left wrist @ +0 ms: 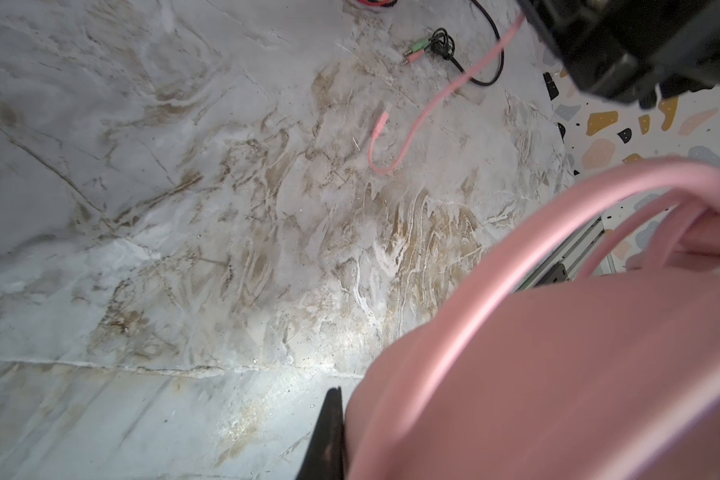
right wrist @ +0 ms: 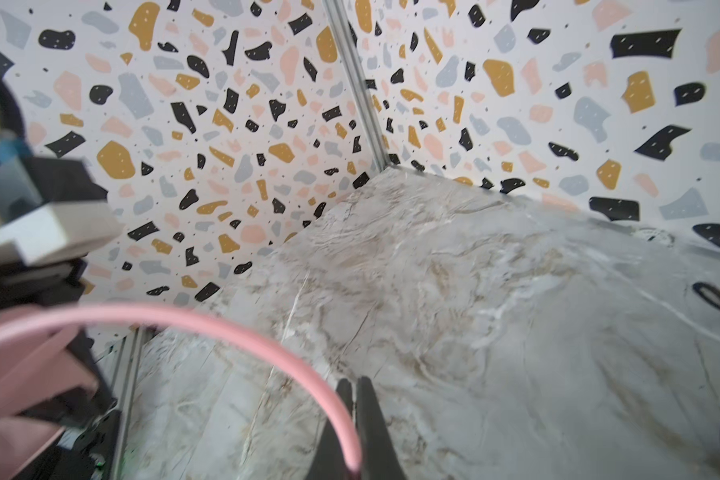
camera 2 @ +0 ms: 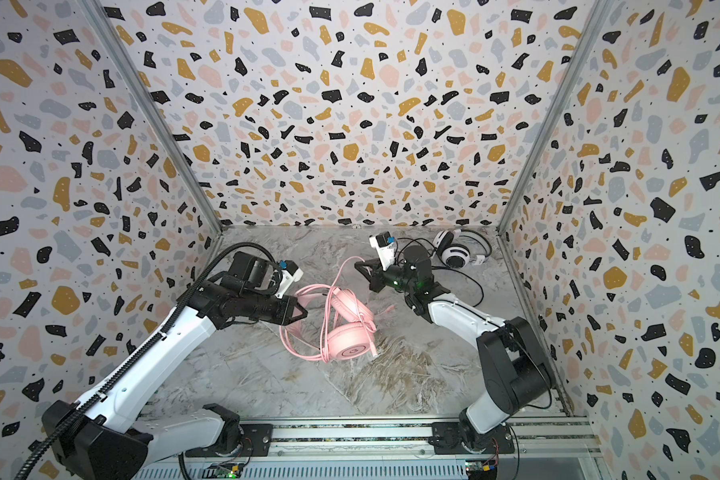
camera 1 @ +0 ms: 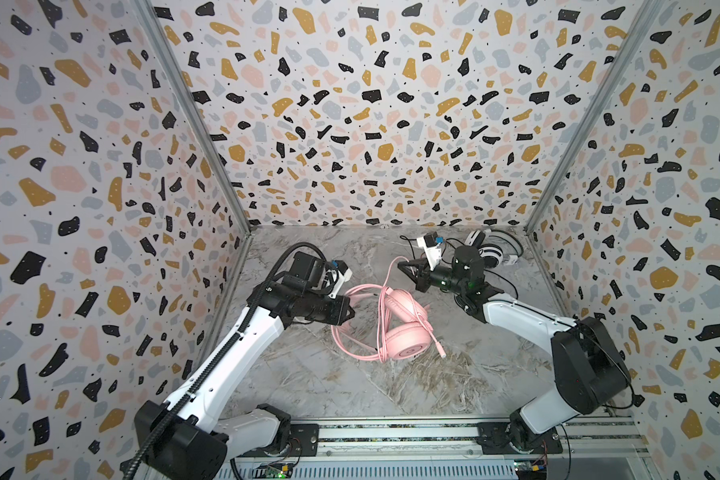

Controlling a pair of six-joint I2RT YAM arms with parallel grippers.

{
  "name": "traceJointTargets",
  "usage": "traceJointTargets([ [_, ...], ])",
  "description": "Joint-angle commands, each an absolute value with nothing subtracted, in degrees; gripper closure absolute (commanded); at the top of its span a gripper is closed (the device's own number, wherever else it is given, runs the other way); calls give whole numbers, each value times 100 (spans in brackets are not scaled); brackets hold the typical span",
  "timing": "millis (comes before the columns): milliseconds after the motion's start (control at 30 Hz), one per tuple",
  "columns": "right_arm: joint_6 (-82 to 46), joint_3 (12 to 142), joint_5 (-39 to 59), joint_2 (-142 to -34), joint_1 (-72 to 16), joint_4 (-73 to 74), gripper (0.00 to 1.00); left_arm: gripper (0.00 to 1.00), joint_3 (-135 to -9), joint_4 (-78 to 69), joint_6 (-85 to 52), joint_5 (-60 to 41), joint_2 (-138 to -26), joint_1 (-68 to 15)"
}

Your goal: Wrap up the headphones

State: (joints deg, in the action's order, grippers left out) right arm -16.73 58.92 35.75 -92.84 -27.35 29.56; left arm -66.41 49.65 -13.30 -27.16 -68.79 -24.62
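Worktop: marble slab, only the white headset lying on it.
Pink headset: in the air over mid-worktop between the two arms, with cord loops draped around it.
White headset: far right corner, behind the right arm.
Pink cord: arcs off the headset straight into the right gripper.
Right gripper: clamped tight on the pink cord.
Left gripper: closed, right against the pink loops. Holds the headset up.
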Motion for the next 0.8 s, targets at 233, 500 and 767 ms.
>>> traceJointTargets([
  [233, -1954, 7983, 3088, -10771, -2164, 1845, 100, 100, -6502, 4497, -1616, -3055, -6670, -2839],
  [500, -1752, 8649, 3447, -11130, -2312, 1302, 100, 100, -6538, 4269, -1716, -3027, -6638, -2840],
  [767, -1851, 7024, 3914, -10632, -2662, 2399, 100, 100, -6788, 3485, -2157, -3309, -6614, -2846],
])
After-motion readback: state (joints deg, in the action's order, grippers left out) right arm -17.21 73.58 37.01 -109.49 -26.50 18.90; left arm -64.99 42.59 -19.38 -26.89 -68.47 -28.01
